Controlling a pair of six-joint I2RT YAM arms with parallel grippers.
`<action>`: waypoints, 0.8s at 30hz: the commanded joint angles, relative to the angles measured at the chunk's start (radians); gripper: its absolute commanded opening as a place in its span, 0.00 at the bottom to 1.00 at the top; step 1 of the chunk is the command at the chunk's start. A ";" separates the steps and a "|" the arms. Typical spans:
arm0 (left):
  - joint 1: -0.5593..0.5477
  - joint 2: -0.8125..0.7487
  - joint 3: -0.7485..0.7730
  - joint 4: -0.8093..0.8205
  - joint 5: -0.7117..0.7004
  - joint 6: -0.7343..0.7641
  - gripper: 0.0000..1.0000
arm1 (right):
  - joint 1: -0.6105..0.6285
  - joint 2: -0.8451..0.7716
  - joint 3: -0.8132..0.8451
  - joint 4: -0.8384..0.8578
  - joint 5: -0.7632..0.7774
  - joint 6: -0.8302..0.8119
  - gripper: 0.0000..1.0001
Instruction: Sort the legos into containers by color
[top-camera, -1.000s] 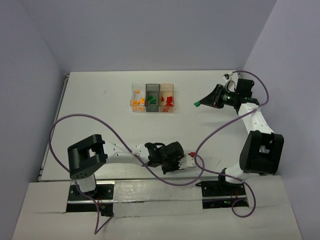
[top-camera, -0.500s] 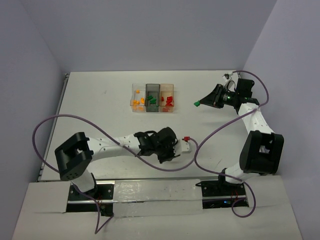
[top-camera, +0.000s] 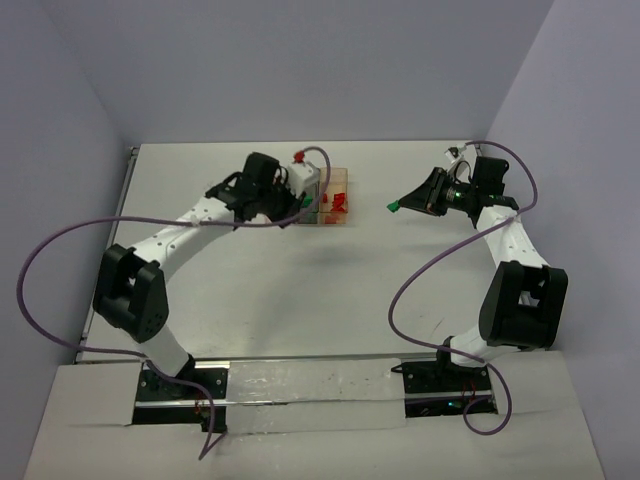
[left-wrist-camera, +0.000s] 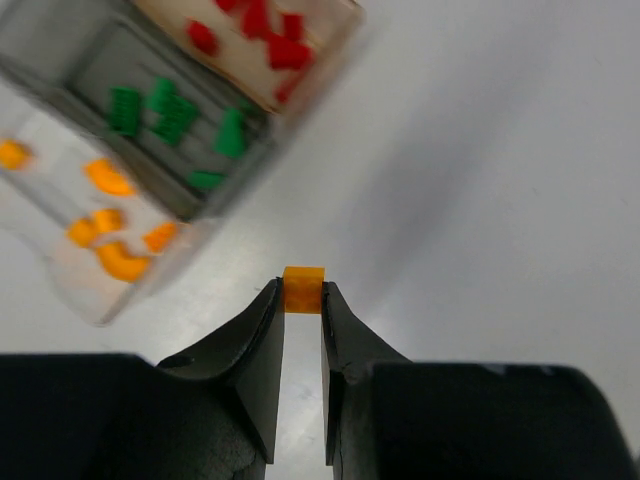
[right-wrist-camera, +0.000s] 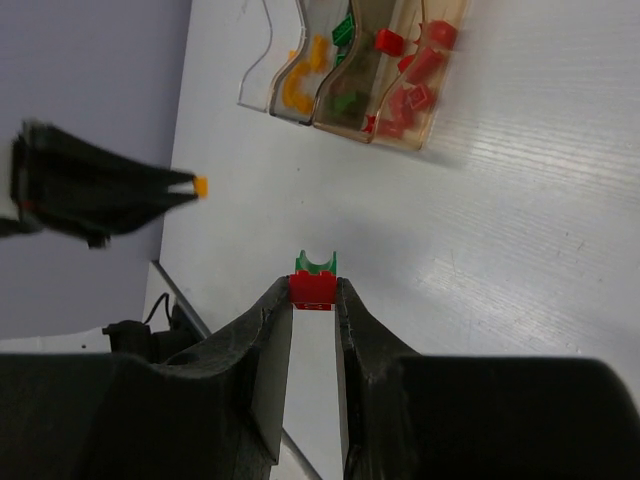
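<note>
My left gripper (left-wrist-camera: 303, 292) is shut on a small orange lego (left-wrist-camera: 304, 289) and holds it in the air beside the near side of the containers. In the left wrist view the clear bin (left-wrist-camera: 45, 262) holds orange legos, the dark bin (left-wrist-camera: 108, 62) green ones and the amber bin (left-wrist-camera: 322, 52) red ones. In the top view the left gripper (top-camera: 296, 212) covers the clear and dark bins; the amber bin (top-camera: 337, 180) shows. My right gripper (right-wrist-camera: 313, 292) is shut on a red lego (right-wrist-camera: 313, 290) with a green piece (right-wrist-camera: 315, 263) stuck on it, held right of the bins (top-camera: 395, 207).
The right wrist view shows the three bins (right-wrist-camera: 395, 128) at the top and the left gripper's fingers (right-wrist-camera: 110, 190) with the orange lego (right-wrist-camera: 201, 185) at the left. A purple cable (top-camera: 60, 250) loops over the table's left part.
</note>
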 joint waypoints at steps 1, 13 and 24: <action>0.132 0.107 0.171 -0.010 0.025 -0.023 0.00 | -0.004 0.009 0.028 0.038 -0.034 0.005 0.00; 0.257 0.339 0.350 0.015 0.031 -0.082 0.01 | 0.041 0.021 0.030 0.020 -0.055 -0.017 0.00; 0.279 0.428 0.425 -0.010 0.011 -0.084 0.26 | 0.135 0.017 0.054 -0.009 -0.070 -0.067 0.00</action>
